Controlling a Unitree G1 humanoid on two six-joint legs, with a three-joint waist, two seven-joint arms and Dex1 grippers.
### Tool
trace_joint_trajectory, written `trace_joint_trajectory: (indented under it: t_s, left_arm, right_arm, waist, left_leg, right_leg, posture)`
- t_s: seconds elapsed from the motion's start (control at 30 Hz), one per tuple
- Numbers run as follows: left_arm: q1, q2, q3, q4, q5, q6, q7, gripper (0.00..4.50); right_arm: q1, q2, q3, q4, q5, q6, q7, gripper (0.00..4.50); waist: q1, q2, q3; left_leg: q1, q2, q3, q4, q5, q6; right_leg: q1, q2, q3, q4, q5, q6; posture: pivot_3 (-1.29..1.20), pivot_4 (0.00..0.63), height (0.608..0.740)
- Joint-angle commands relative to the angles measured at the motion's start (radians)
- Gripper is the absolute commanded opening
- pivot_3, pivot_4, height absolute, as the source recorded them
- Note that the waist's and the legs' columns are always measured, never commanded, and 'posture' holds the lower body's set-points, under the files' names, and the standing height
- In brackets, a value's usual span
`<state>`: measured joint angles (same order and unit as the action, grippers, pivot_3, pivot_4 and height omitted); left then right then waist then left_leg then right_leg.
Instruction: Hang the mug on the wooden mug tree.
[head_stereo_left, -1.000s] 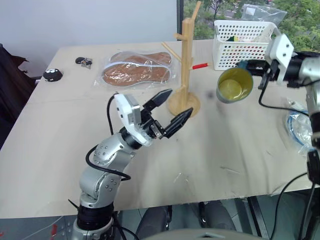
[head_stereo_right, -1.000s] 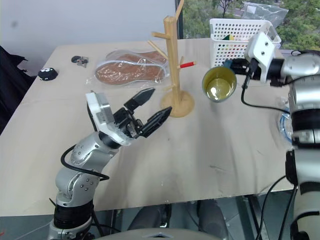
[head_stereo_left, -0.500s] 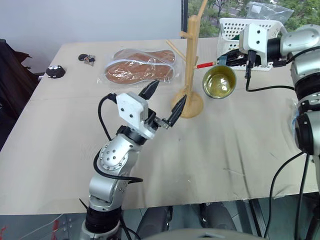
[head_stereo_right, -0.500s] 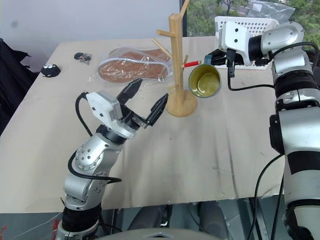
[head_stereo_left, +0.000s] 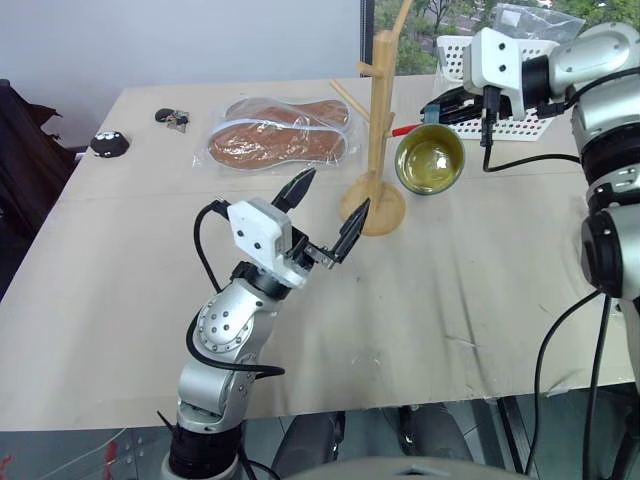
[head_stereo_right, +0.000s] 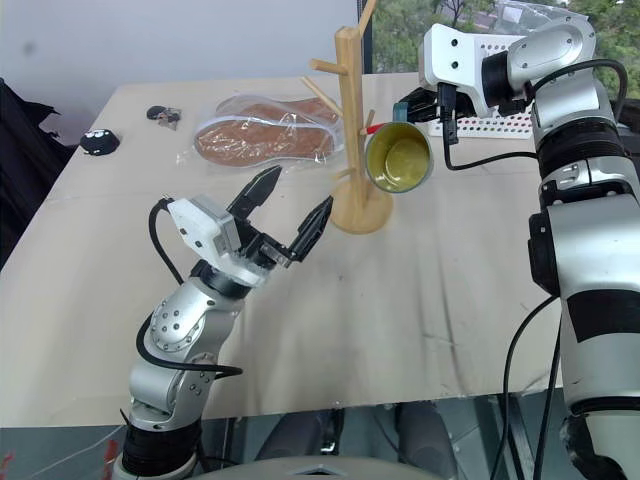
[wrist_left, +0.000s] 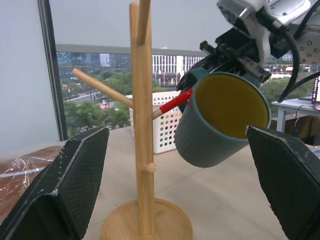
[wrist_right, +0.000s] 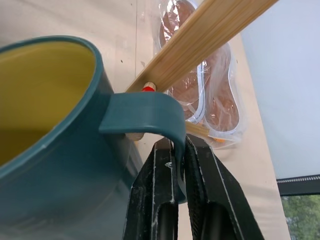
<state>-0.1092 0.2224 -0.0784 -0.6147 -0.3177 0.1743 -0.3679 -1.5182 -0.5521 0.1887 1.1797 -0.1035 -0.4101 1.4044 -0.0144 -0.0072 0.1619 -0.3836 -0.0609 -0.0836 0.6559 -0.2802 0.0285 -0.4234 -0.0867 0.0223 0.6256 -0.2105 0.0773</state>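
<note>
The teal mug (head_stereo_left: 430, 162) with a yellow inside hangs tilted in the air, its mouth facing me, just right of the wooden mug tree (head_stereo_left: 381, 110). My right gripper (wrist_right: 179, 165) is shut on the mug's loop handle (wrist_right: 142, 115) and comes in from the right. The handle sits against the red tip of one peg (wrist_left: 176, 101); I cannot tell whether the peg passes through the loop. My left gripper (head_stereo_left: 333, 198) stands open in front of the tree's round base (head_stereo_left: 372, 212), holding nothing.
A white perforated basket (head_stereo_left: 452, 55) stands behind the right arm at the back of the table. Plastic-wrapped brown insoles (head_stereo_left: 275, 140) lie left of the tree. Keys (head_stereo_left: 172, 119) and a small black item (head_stereo_left: 108, 145) sit at the far left.
My right arm has carried the mug leftward, from beside the basket up to the tree's red-tipped peg. The left gripper has rolled in place and stays open.
</note>
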Motion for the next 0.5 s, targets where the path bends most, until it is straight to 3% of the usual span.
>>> trace_joint_trajectory:
  t_s: [0.03,0.17,0.33,0.5]
  left_arm:
    - [0.0,-0.008,-0.001,-0.004,-0.007,-0.032,-0.009,4.5]
    - [-0.004,-0.012,-0.005,0.002,-0.004,-0.036,-0.007,4.5]
    - [-0.01,-0.017,-0.007,0.002,-0.001,-0.033,-0.003,4.5]
    - [-0.012,-0.017,-0.006,-0.001,-0.001,-0.03,-0.001,4.5]
  right_arm:
    - [-0.053,-0.002,-0.007,-0.034,-0.015,0.003,-0.035,0.18]
    - [-0.062,0.003,-0.015,-0.03,-0.025,0.007,-0.069,1.86]
    - [-0.083,0.001,-0.028,-0.023,-0.024,0.037,-0.1,4.3]
    - [-0.087,-0.005,-0.049,-0.018,-0.008,0.074,-0.12,4.41]
  waist:
    - [0.0,0.0,0.0]
    - [0.0,0.0,0.0]
    - [-0.001,0.0,0.0]
    - [0.0,0.0,0.0]
  left_leg:
    - [0.0,0.0,0.0,0.0,0.0,0.0]
    - [0.0,0.0,0.0,0.0,0.0,0.0]
    - [0.0,0.0,0.0,0.0,0.0,0.0]
    - [0.0,0.0,0.0,0.0,0.0,0.0]
  right_leg:
    - [0.0,0.0,0.0,0.0,0.0,0.0]
    - [0.0,0.0,0.0,0.0,0.0,0.0]
    - [0.0,0.0,0.0,0.0,0.0,0.0]
    - [0.0,0.0,0.0,0.001,0.0,0.0]
  posture:
    - [0.0,0.15,0.74]
    - [0.0,0.15,0.74]
    - [0.0,0.15,0.74]
    - [0.0,0.15,0.74]
